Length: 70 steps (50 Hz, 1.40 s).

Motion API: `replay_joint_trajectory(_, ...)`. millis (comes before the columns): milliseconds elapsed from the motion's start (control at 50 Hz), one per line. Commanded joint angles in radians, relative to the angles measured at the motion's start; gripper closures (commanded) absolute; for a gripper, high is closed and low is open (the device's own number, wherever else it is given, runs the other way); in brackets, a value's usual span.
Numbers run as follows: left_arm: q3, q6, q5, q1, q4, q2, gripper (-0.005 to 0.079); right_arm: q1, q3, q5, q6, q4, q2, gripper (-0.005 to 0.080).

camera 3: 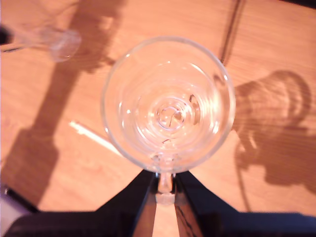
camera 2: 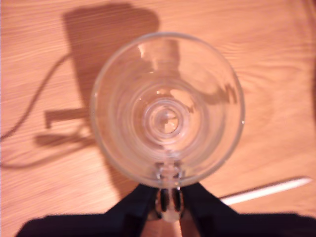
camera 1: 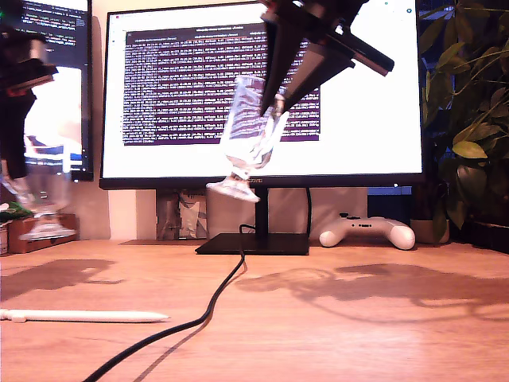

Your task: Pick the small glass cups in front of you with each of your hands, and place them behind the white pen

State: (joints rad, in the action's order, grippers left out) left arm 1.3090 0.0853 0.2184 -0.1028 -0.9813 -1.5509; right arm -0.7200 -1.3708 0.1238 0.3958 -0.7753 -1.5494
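Observation:
Two clear footed glass cups are held in the air. My first gripper (camera 1: 14,163) (camera 2: 169,207) is shut on the handle of one cup (camera 1: 41,195) (camera 2: 168,108), upright at the exterior view's left, beyond the white pen (camera 1: 83,316) (camera 2: 266,190). High in the middle of the exterior view, my second gripper (camera 1: 278,99) (camera 3: 165,192) is shut on the handle of the other cup (camera 1: 246,139) (camera 3: 168,103), which tilts in front of the monitor. The second wrist view also shows the pen (camera 3: 91,136) under that cup and the first cup (camera 3: 57,42) blurred.
A black cable (camera 1: 215,294) (camera 3: 232,29) runs from the monitor stand (camera 1: 254,243) across the wooden table (camera 1: 358,334) toward the front. A white game controller (camera 1: 367,231) lies at the back right of the exterior view, beside a plant (camera 1: 469,119). A large monitor (camera 1: 366,119) stands behind.

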Motion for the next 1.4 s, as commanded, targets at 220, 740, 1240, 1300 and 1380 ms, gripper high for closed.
replay_joint_trajectory(220,0.002,0.002,0.027,-0.072,-0.012,0.026,0.0766,-0.068,-0.100,0.001,0.008,0.012,-0.140,0.0765)
replay_joint_trajectory(740,-0.057,0.011,0.077,-0.090,-0.011,0.026,0.0766,-0.097,-0.169,0.006,-0.004,0.020,-0.256,0.0765)
replay_joint_trajectory(1240,-0.095,0.013,0.089,-0.125,0.003,0.026,0.0766,-0.115,-0.169,0.034,-0.004,0.068,-0.307,0.0765)
replay_joint_trajectory(1300,-0.112,0.013,0.089,-0.125,0.013,0.025,0.0766,-0.115,-0.169,0.034,-0.003,0.079,-0.307,0.0765)
replay_joint_trajectory(1380,-0.141,0.013,0.089,-0.125,0.025,0.026,0.0766,-0.115,-0.169,0.034,-0.003,0.087,-0.307,0.0765)
